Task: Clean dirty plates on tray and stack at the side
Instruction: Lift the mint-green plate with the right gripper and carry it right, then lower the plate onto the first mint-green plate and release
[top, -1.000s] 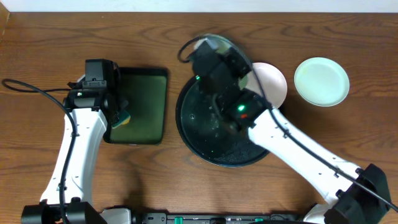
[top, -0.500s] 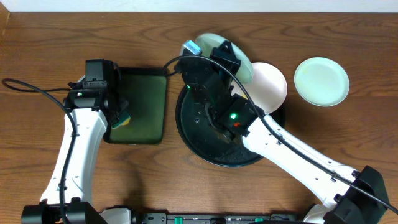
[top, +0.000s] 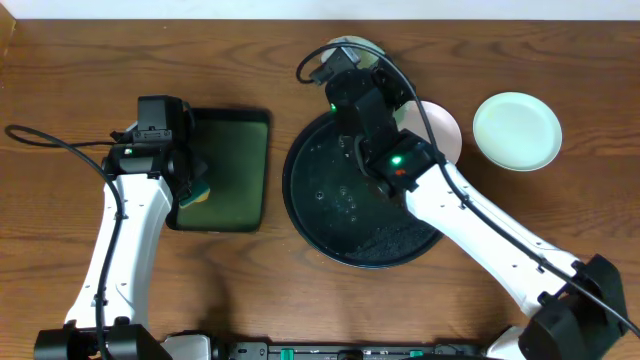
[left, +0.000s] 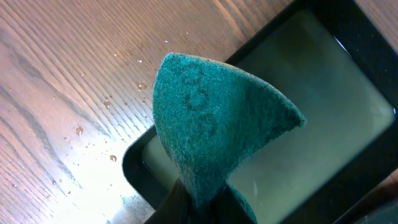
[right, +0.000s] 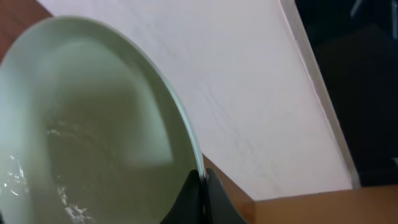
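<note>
Black and speckled with wet, the round tray (top: 340, 215) is the largest thing on the wooden table (top: 60, 70), and the right arm reaches across it to its far rim. To the left lies the rectangular tray (top: 235, 170) with a green inside.

One mint plate (top: 517, 131) rests on the table to the right, apart from the round tray. A white plate (top: 447, 130) sits at the tray's right edge, partly under the arm. The held plate (right: 81, 124), also mint, is tipped up on edge with water beading inside it.

It looks ready for wiping or for carrying to the side. Either way it is best kept tilted over the tray so drips fall there, and moved slowly, since a glossy wet rim can slip.

The right gripper (right: 200, 186) is pinched nearly closed on that plate's thin rim. The left gripper (left: 202, 202) is clamped on the folded green scouring pad (left: 211, 124), above the rectangular tray's corner and well apart from the plates.
</note>
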